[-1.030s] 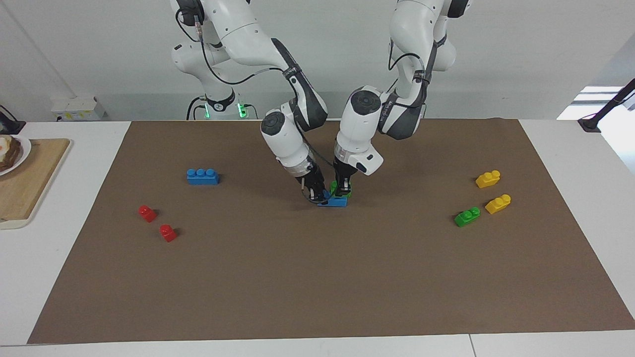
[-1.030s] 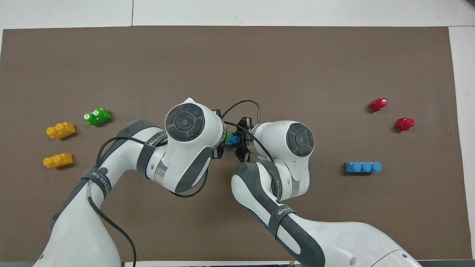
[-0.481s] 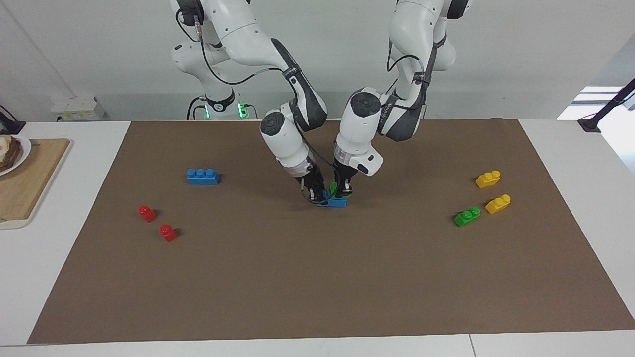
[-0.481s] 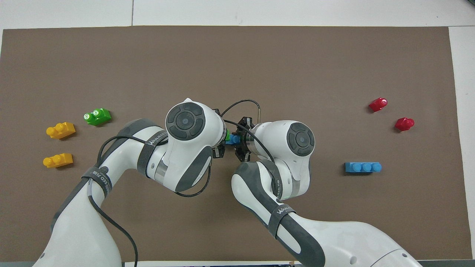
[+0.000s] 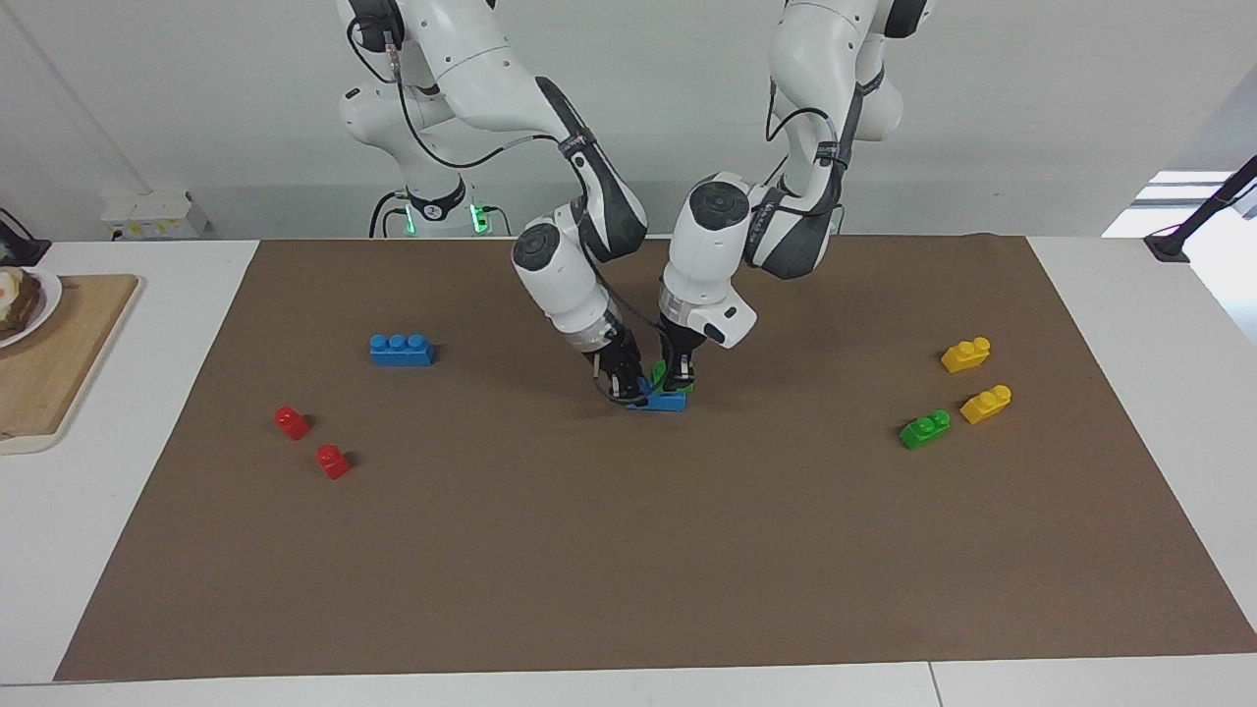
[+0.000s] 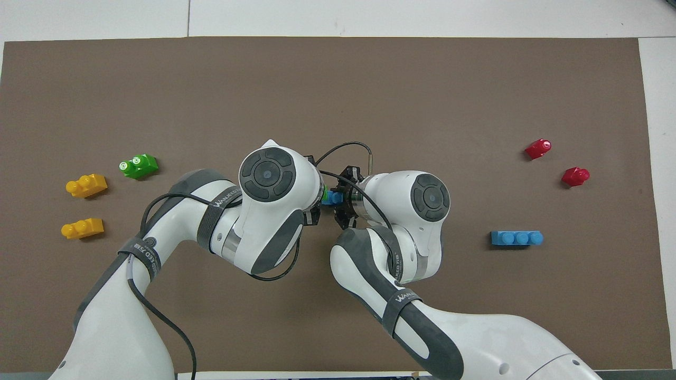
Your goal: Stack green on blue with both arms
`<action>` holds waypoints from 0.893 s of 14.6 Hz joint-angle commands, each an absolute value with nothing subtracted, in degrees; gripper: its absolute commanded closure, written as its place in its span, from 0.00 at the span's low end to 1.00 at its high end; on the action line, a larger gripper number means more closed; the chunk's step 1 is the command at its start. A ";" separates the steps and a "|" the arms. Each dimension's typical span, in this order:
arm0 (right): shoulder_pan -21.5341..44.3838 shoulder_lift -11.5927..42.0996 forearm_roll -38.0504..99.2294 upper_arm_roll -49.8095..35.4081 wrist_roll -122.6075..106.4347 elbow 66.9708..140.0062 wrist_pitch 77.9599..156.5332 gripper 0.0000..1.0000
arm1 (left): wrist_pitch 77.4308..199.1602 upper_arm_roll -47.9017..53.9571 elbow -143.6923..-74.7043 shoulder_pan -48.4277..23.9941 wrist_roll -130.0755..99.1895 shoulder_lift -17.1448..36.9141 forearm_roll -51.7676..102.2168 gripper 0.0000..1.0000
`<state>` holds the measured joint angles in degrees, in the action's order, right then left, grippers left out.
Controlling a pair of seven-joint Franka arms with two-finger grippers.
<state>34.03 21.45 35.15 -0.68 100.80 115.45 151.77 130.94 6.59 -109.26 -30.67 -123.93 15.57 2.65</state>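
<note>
A blue three-stud brick (image 5: 662, 401) lies at the middle of the brown mat, and a green two-stud brick (image 5: 661, 372) sits on it at the end toward the left arm. My left gripper (image 5: 680, 375) is shut on the green brick, and my right gripper (image 5: 623, 381) is shut on the blue brick's other end. In the overhead view only slivers of blue (image 6: 332, 198) and green (image 6: 324, 191) show between the two wrists. A second blue brick (image 5: 401, 350) lies toward the right arm's end, and a second green brick (image 5: 925, 429) toward the left arm's end.
Two yellow bricks (image 5: 965, 354) (image 5: 985, 404) lie beside the second green brick. Two red bricks (image 5: 292, 422) (image 5: 332, 461) lie farther from the robots than the second blue brick. A wooden board (image 5: 59, 353) with a plate (image 5: 39, 304) sits off the mat at the right arm's end.
Both wrists have shifted very slightly. The grippers and the two bricks between them stay where they were.
</note>
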 commanded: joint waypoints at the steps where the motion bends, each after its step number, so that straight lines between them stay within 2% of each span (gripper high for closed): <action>1: 33.40 22.15 36.74 -0.70 99.23 115.23 153.19 1.00 | 131.13 5.89 -108.45 -32.16 -123.14 17.92 0.53 1.00; 12: 32.87 22.15 36.74 -0.70 99.23 115.40 153.19 1.00 | 132.62 6.06 -110.13 -32.26 -115.59 19.25 -1.15 1.00; 13: 32.87 22.15 36.74 -0.70 99.23 115.40 153.19 1.00 | 132.71 6.06 -110.39 -32.26 -115.23 19.16 -1.06 0.77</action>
<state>33.95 21.47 35.26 -0.69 100.82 115.44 151.77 131.78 6.60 -109.02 -32.17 -117.87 17.64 -0.84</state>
